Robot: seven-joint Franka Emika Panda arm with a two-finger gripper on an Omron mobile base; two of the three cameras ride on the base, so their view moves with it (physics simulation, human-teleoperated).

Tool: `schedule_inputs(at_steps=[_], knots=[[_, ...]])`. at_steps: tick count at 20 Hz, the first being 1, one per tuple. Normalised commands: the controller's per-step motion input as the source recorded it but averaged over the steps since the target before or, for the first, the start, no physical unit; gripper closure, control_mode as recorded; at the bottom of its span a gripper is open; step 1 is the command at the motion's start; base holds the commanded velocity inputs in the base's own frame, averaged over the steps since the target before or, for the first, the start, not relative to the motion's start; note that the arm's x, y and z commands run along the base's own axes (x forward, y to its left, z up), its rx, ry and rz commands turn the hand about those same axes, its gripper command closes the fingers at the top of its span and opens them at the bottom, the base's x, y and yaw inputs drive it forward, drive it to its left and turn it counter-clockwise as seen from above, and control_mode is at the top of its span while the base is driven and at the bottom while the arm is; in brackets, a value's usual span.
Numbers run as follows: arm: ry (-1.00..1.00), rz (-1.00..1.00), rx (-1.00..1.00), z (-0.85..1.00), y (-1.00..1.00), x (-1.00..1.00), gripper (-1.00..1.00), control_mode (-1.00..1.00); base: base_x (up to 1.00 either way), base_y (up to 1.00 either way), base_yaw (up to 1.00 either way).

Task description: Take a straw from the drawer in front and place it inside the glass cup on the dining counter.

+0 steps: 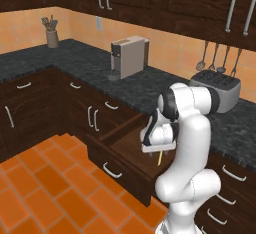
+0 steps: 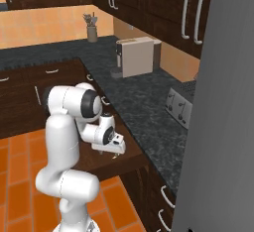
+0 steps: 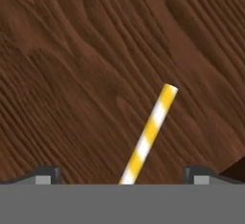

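- Left base view: the white arm bends forward and down over the pulled-out drawer (image 1: 120, 145), a dark brown wooden drawer with a curved silver bar handle (image 1: 112, 170) on its front.
- The gripper (image 1: 159, 154) hangs inside the drawer; below it a thin pale yellow straw (image 1: 159, 159) shows against the drawer's floor.
- Hand view: the straw (image 3: 149, 134), striped yellow and white, lies on the brown wood-grain floor of the drawer (image 3: 95, 65) and runs from between the two dark fingertips (image 3: 48, 174) up and to the right.
- The fingers are spread wide, one on each side of the straw's near end; neither touches it. Whether the straw's near end reaches beneath the hand cannot be told.
- Right base view: the gripper (image 2: 115, 152) points down into the drawer (image 2: 126, 159), beside the edge of the black speckled worktop (image 2: 144, 107).
- On the worktop stand a beige coffee machine (image 1: 129, 57), a silver toaster (image 1: 219, 89) and a utensil holder (image 1: 51, 37); ladles (image 1: 215, 58) hang on the orange wall behind the toaster.
- The floor (image 1: 45, 188) is of orange tiles.
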Motion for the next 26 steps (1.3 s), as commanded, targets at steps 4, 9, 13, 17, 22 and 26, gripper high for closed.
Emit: schedule_inputs(at_steps=[4, 9, 13, 17, 22, 26], knots=[[0.01, 0.0, 0.0, -0.12, -0.02, 0.02, -1.0, -1.0, 0.0, 0.0, 0.0], [0.02, 0.0, 0.0, -0.23, -0.13, 0.14, -1.0, -1.0, 0.0, 0.0, 0.0], [0.01, -0.01, 0.0, -0.24, -0.15, 0.17, -1.0, -1.0, 0.0, 0.0, 0.0], [0.02, 0.0, 0.0, -0.38, -0.01, 0.13, -1.0, -1.0, 0.0, 0.0, 0.0], [0.03, 0.0, 0.0, -0.5, 0.0, 0.13, -1.0, -1.0, 0.0, 0.0, 0.0], [0.04, 0.0, 0.0, -0.6, 0.06, -0.03, 1.0, -1.0, 0.0, 0.0, 0.0]])
